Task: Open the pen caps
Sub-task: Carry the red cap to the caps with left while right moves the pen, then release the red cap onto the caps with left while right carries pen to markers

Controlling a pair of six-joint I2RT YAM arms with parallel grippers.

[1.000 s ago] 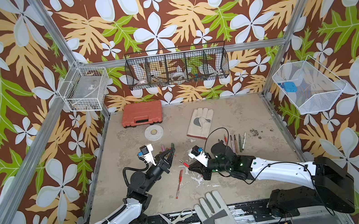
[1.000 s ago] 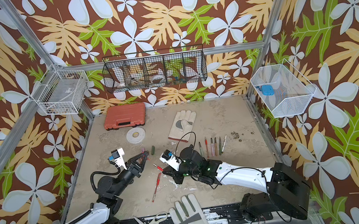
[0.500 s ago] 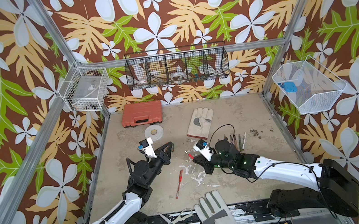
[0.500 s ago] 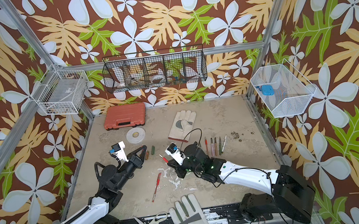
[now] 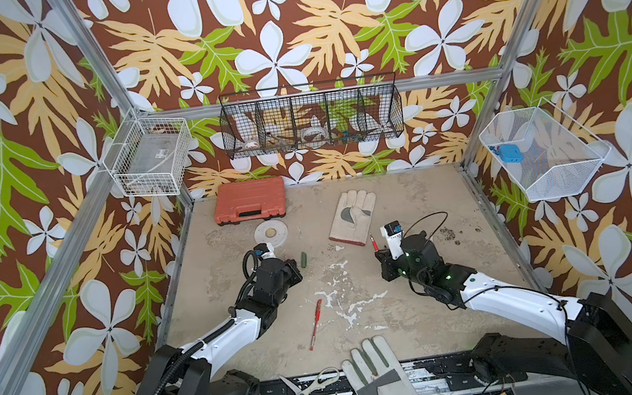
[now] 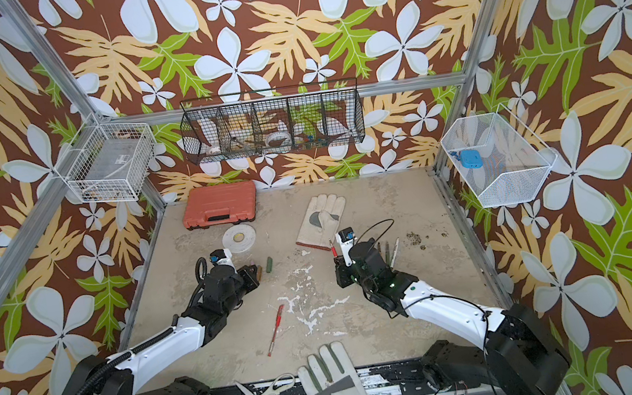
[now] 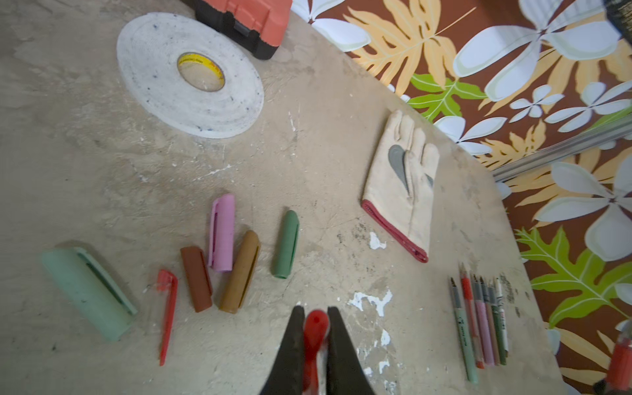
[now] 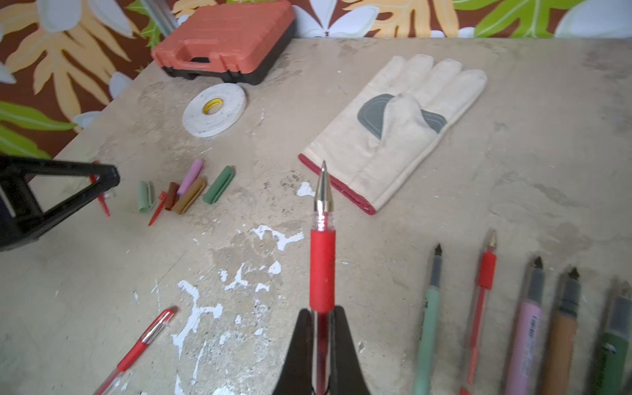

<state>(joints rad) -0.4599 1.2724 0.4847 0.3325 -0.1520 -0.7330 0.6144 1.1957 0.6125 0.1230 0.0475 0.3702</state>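
Seven caps are off their pens. Six lie loose: mint cap (image 7: 87, 292), red cap (image 7: 168, 301), brown cap (image 7: 196, 278), pink cap (image 7: 222, 232), gold cap (image 7: 241, 272) and green cap (image 7: 286, 243). A second red cap (image 7: 315, 328) is held.

Eight pens. Six lie in a row: mint pen (image 8: 427, 328), red pen (image 8: 480, 297), pink pen (image 8: 525, 342), gold pen (image 8: 561, 342), green pen (image 8: 615, 359) and white pen (image 6: 395, 251). There is also one held red pen (image 8: 321, 270) and one lone red pen (image 8: 143, 342).

Two gloves: far glove (image 5: 353, 218), near glove (image 5: 383, 386).

Three wire baskets: left white basket (image 5: 151, 158), black basket (image 5: 312, 121), right white basket (image 5: 544, 158).

One scissors (image 5: 308, 392), one tape roll (image 5: 270, 233), one orange case (image 5: 250, 205).
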